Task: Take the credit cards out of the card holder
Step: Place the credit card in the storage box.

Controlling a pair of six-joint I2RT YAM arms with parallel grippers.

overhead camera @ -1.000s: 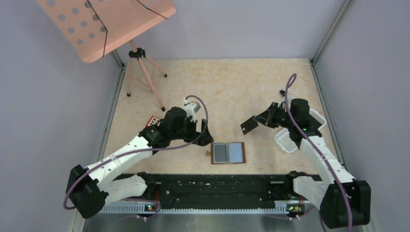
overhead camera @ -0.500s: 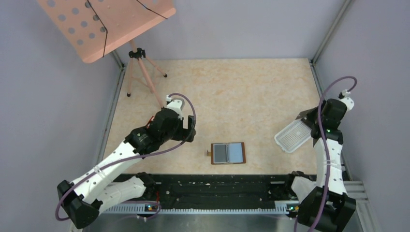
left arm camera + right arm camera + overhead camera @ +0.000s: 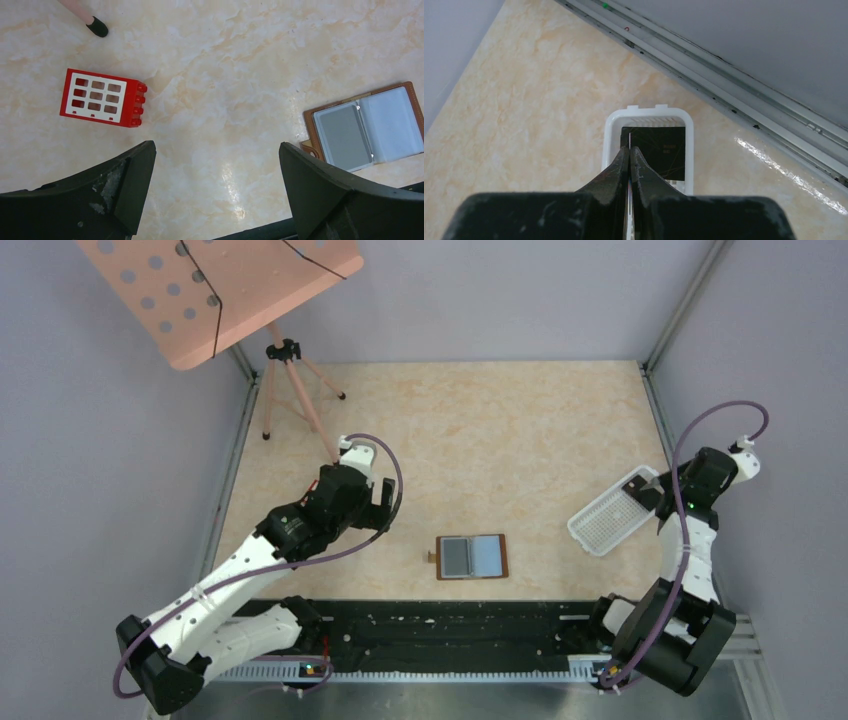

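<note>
The card holder [image 3: 472, 557] lies open on the worktop [image 3: 500, 440] between the arms, well apart from both, with a grey card [image 3: 341, 136] in one pocket. The right gripper [image 3: 629, 150] is pinched shut on a thin card [image 3: 629, 139] seen edge-on above the white tray [image 3: 610, 145], where a dark card [image 3: 664, 150] appears to lie. This looks like the drop-off step. The left gripper [image 3: 215, 195] hangs wide open and empty. Next, the right gripper would release, then go back for the grey card, probably with the holder pinned down.

Right end effector [image 3: 630, 150] carried card [image 3: 629, 139] over tray [image 3: 596, 529]; left end effector [image 3: 216, 150] withdrew.
</note>
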